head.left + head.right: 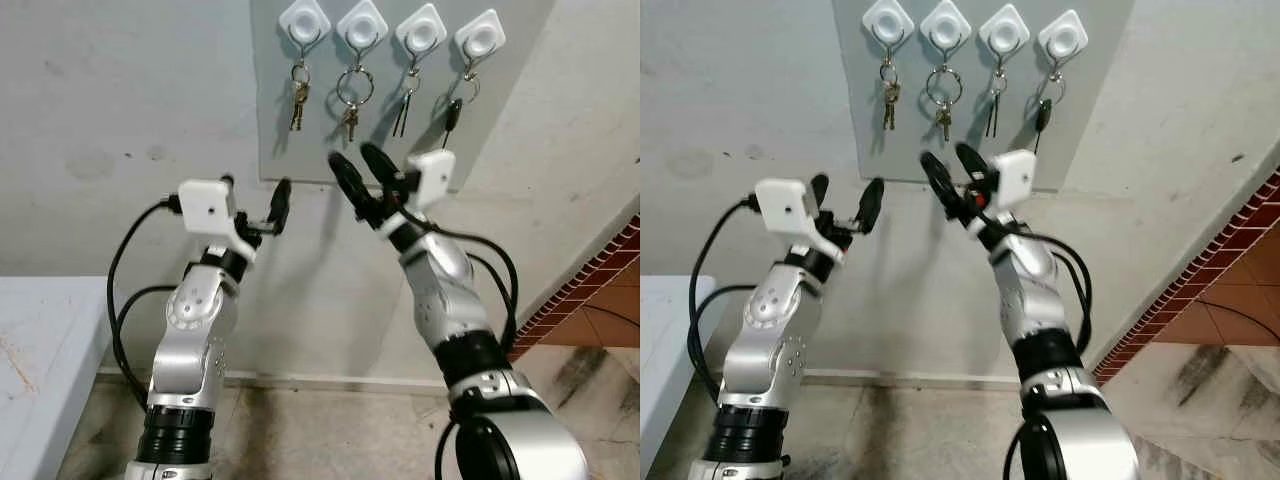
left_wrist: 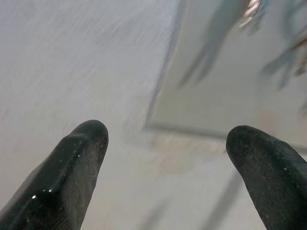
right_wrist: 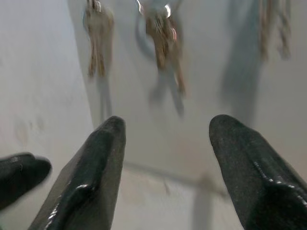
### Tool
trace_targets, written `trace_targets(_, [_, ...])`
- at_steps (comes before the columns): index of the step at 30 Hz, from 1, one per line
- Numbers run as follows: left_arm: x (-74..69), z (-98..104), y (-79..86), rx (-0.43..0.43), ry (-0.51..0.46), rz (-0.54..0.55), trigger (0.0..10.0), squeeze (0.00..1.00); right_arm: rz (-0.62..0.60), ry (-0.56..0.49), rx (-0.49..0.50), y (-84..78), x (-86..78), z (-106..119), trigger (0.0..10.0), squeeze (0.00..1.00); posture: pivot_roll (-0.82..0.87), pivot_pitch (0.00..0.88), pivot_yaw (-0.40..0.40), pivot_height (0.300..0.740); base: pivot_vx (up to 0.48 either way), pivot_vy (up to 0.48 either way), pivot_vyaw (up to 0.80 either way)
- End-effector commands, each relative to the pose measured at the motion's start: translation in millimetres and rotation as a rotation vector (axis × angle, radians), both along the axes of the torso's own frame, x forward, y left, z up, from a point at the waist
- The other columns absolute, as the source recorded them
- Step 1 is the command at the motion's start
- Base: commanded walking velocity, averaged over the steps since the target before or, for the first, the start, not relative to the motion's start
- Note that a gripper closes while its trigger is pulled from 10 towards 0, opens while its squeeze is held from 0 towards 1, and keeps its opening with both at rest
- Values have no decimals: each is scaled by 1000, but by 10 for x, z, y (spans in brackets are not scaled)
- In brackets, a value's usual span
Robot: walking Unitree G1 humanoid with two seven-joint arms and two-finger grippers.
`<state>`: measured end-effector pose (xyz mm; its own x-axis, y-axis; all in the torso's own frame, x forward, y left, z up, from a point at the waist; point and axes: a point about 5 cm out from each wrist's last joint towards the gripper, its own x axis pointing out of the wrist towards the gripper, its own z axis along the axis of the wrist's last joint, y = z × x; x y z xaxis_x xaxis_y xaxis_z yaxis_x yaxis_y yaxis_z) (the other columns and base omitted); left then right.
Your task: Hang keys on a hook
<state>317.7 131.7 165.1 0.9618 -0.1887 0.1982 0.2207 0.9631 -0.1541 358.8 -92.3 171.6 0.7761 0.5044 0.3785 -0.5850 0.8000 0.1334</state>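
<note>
Right wrist view: my right pincer [image 3: 165, 143] is spread wide and empty just below the second hook [image 1: 362, 28], where the keys [image 1: 351, 110] already hang (I judge), so I'd withdraw straight, not brushing them.

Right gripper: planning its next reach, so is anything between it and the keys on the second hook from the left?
Nothing visible: the open right gripper sits just below those keys, with bare panel between.

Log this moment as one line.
left gripper: open, empty | right gripper: open, empty, below hooks | keys: hanging on all four
</note>
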Motion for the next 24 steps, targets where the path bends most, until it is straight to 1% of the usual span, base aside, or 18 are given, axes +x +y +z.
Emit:
trace_targets(1, [-12, -137, 33, 26, 26, 24, 10000, 0, -44, -8, -22, -94, -30, -46, 10000, 0, 7, 27, -45, 740, 0, 0, 0])
trace_targets(2, [-10, -309, 75, 3, 80, 45, 10000, 0, -80, 24, -68, -181, -82, -222, 10000, 0, 4, 20, -43, 740, 0, 0, 0])
trace_targets(3, [-13, -444, 115, -16, 123, 69, 10000, 0, -117, 47, -96, -255, -122, -345, 10000, 0, 4, 20, -43, 740, 0, 0, 0])
trace_targets(4, [-12, -489, 136, -30, 141, 79, 10000, 0, -125, 62, -95, -271, -131, -383, 10000, 0, 0, 10, -38, 740, 0, 0, 0])
trace_targets(6, [-17, -691, 209, -59, 214, 111, 10000, 0, -159, 118, -140, -354, -192, -578, 10000, 0, -2, 4, -35, 740, 0, 0, 0])
trace_targets(8, [-27, -832, 246, -62, 262, 131, 10000, 0, -197, 178, -157, -429, -240, -733, 10000, 0, -5, 0, -33, 740, 0, 0, 0])
trace_targets(11, [-52, -1048, 267, -26, 333, 143, 10000, 0, -241, 277, -188, -520, -336, -977, 10000, 0, -9, 0, -23, 740, 0, 0, 0])
trace_targets(12, [-59, -1091, 274, -39, 350, 145, 10000, 0, -253, 293, -206, -536, -355, -1023, 10000, 0, -11, 0, -21, 740, 0, 0, 0])
trace_targets(14, [-77, -1173, 268, -7, 375, 144, 10000, 0, -270, 336, -218, -577, -405, -1125, 10000, 0, -12, 0, -16, 740, 0, 0, 0])
trace_targets(15, [-94, -1244, 267, 6, 400, 146, 10000, 0, -290, 373, -230, -615, -448, -1210, 10000, 0, -12, 0, -15, 740, 0, 0, 0])
trace_targets(18, [-119, -1336, 264, 18, 438, 155, 10000, 0, -332, 433, -256, -689, -514, -1335, 10000, 0, -12, 0, -9, 740, 0, 0, 0])
trace_targets(19, [-119, -1336, 264, 18, 438, 155, 10000, 0, -332, 433, -256, -689, -514, -1335, 10000, 0, -12, 0, -9, 740, 0, 0, 0])
trace_targets(20, [-130, -1382, 263, 42, 449, 167, 10000, 0, -351, 472, -264, -724, -556, -1411, 10000, 0, -17, 2, -5, 740, 0, 0, 0])
trace_targets(21, [-142, -1414, 248, 47, 461, 164, 10000, 0, -364, 495, -285, -748, -589, -1464, 10000, 0, -16, 0, -3, 740, 0, 0, 0])
trace_targets(22, [-142, -1414, 248, 47, 461, 164, 10000, 0, -364, 495, -285, -748, -589, -1464, 10000, 0, -16, 0, -3, 740, 0, 0, 0])
trace_targets(23, [-182, -1501, 222, 55, 498, 160, 10000, 0, -387, 544, -313, -793, -657, -1564, 10000, 0, -16, 1, 0, 740, 0, 0, 0])
trace_targets(24, [-182, -1501, 222, 55, 498, 160, 10000, 0, -387, 544, -313, -793, -657, -1564, 10000, 0, -16, 1, 0, 740, 0, 0, 0])
